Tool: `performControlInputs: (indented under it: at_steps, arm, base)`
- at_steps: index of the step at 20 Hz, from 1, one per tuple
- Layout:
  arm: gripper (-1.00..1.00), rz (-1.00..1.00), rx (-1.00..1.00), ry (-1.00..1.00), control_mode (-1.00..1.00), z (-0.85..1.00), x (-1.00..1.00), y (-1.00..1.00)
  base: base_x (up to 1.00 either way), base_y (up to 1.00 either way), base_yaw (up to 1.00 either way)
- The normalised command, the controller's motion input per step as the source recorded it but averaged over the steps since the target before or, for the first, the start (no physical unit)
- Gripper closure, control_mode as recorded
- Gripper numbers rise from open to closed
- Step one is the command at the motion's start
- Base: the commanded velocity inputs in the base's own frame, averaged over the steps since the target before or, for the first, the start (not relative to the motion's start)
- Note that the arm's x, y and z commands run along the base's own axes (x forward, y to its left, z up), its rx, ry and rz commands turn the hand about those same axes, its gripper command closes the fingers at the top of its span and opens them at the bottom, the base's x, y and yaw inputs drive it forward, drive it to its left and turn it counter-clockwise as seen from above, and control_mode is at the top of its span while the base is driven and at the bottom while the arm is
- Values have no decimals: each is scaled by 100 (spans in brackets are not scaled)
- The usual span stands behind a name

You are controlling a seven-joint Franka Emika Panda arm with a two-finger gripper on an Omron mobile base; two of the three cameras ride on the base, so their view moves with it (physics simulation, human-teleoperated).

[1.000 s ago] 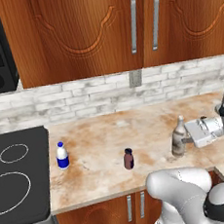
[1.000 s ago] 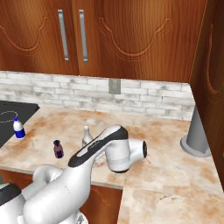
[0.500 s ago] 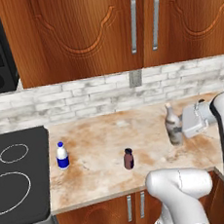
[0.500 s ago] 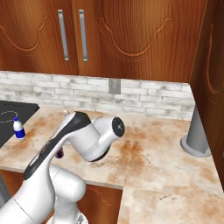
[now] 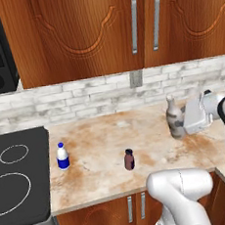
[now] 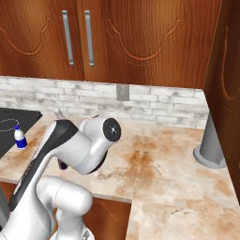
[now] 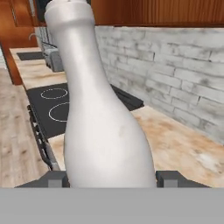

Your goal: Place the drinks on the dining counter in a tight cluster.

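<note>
While the arm reaches across the right end of the worktop, the three views read as follows.

Left base view:
- Gripper (image 5: 180,125): turned sideways at the right of the worktop (image 5: 102,135), its white hand level with the body of the grey-beige bottle (image 5: 174,118) and touching it.
- Grey-beige bottle: upright, its base just above the stone surface or on it; I cannot tell which.
- Blue-label bottle (image 5: 63,156): upright near the left end of the worktop, just beside the black stove (image 5: 18,178).
- Dark-brown bottle (image 5: 130,160): upright near the front edge, between the other two and well apart from both.
- Backdrop: a brick backsplash (image 5: 83,95) under wooden cabinets (image 5: 100,27).

Right base view:
- Arm: its white elbow covers most of the grey-beige bottle; the bottle's top (image 6: 58,113) pokes out above it.
- Blue-label bottle (image 6: 19,137): far left, by the stove corner.
- Dark-brown bottle: a sliver shows at the arm's edge (image 6: 62,165).
- Grey post (image 6: 212,145): stands on the worktop at the right, by the tall wooden panel.

Hand view:
- Grey-beige bottle (image 7: 103,118): fills the centre, very close.
- Fingertips (image 7: 57,178): one dark tip on each side of the bottle's wide base, pressed against it, so the jaws are grasping the bottle.
- Beyond: the stove (image 7: 65,107) and the backsplash (image 7: 175,87).
</note>
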Motion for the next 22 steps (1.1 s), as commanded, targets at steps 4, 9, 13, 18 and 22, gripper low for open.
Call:
performControlInputs:
  at_steps: [4,9,13,18,22]
  arm:
    - [100,6,3,0,-100,17,0,1]
    - [100,2,0,0,-100,0,0,0]
    - [100,0,0,0,100,0,-1,0]
    - [100,0,0,0,100,0,0,0]
    - [100,0,0,0,100,0,0,0]
  base:
    - [0,0,0]
    - [0,0,0]
    - [-43,6,1]
    - [-83,56,10]
    - [-7,78,44]
